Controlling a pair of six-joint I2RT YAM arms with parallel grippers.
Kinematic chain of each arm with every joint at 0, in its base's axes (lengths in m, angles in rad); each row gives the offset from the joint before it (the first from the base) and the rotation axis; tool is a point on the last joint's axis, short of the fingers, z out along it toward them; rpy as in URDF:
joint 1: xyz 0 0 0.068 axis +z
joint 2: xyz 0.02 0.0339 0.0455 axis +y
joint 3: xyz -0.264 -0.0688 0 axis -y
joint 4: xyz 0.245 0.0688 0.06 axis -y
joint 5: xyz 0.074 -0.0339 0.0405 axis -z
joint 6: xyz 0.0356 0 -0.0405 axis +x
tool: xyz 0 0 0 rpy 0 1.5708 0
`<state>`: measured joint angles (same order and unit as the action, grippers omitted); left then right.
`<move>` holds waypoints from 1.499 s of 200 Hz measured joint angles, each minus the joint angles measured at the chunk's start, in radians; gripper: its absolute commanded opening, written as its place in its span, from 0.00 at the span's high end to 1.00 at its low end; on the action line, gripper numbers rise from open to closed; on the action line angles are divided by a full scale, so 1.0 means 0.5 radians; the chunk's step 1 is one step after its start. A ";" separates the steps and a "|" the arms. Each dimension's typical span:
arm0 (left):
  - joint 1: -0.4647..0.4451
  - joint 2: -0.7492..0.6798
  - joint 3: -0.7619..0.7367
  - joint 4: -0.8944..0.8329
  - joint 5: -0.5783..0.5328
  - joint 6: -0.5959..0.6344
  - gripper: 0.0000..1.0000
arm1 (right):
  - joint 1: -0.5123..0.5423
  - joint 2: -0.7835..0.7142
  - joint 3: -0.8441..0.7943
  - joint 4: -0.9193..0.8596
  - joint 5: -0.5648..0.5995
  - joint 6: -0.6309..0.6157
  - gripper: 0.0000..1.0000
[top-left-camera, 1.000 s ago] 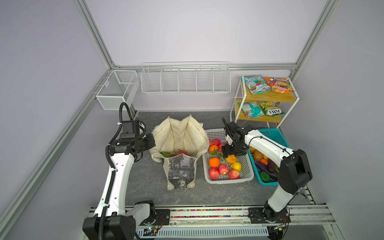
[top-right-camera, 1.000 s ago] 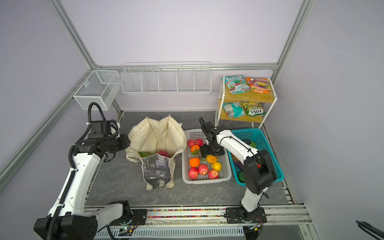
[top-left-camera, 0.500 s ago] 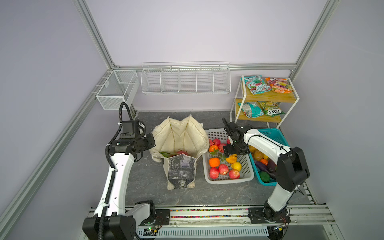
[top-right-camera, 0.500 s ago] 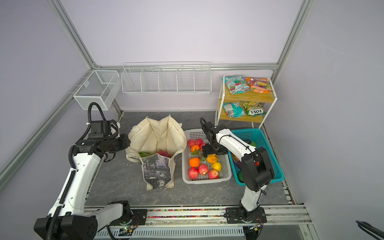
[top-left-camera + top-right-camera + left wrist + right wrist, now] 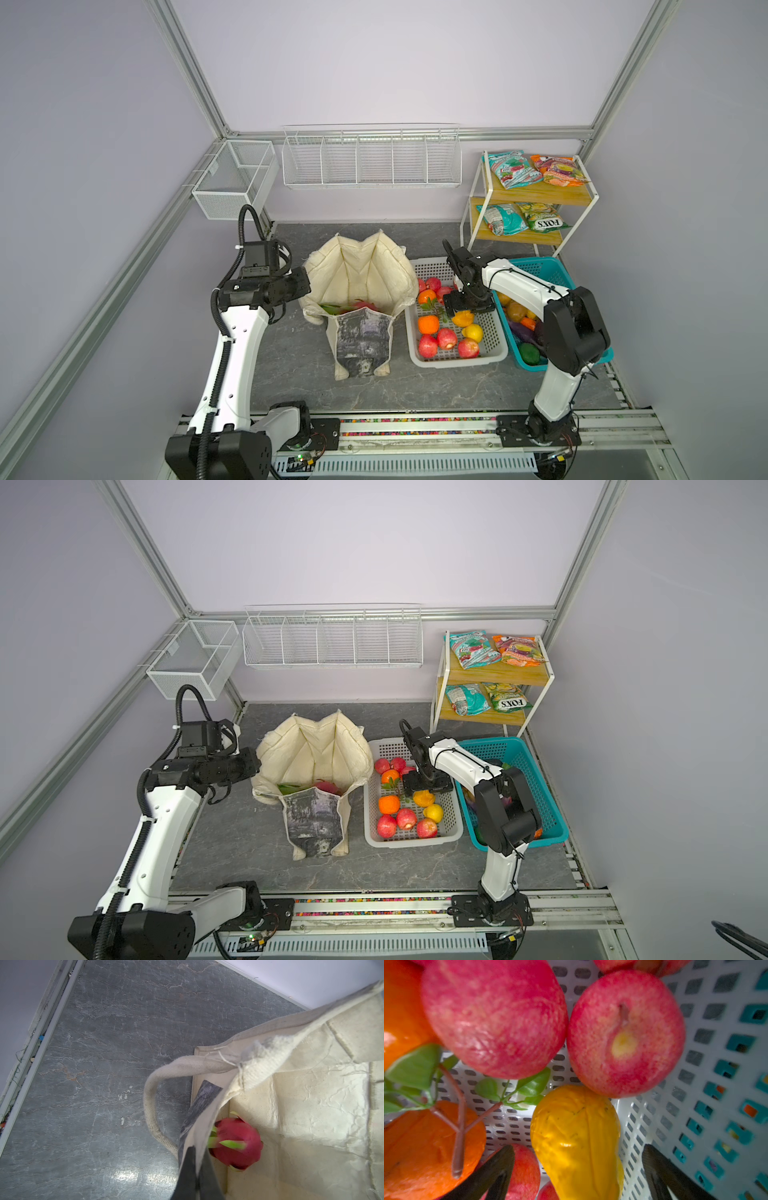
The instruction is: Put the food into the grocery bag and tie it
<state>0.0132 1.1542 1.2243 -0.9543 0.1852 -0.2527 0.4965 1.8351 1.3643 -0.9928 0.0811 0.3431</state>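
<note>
Down in the white basket (image 5: 457,360), the right tool (image 5: 577,1164) hangs wide apart, straddling a yellow fruit (image 5: 575,1126). Across the worktop (image 5: 291,365), the left tool (image 5: 195,1159) is clamped on the rim of the grocery bag (image 5: 361,270), a dragon fruit (image 5: 236,1142) lying inside it.

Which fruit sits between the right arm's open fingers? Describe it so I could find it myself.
In both top views, start at the white perforated basket right of the cream bag. Near its middle, between the fingers, lies a long, wrinkled, deep-yellow fruit; the lemon beside it is rounder and paler, the other fruit red or orange.
</note>
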 measured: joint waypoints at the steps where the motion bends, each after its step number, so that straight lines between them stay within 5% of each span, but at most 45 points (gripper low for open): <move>1: 0.000 0.000 0.000 0.000 0.000 0.001 1.00 | -0.001 0.001 -0.004 0.002 0.002 0.000 0.00; 178: 0.000 0.000 -0.002 0.001 -0.001 0.000 1.00 | -0.008 0.026 -0.131 0.185 -0.048 0.063 0.30; 300: 0.000 -0.001 -0.002 0.001 0.000 0.001 1.00 | 0.031 -0.235 -0.011 -0.024 0.020 0.085 0.36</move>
<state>0.0132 1.1538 1.2236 -0.9539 0.1852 -0.2523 0.5117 1.7176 1.3586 -1.0046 0.0910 0.3859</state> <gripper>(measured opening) 0.047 0.666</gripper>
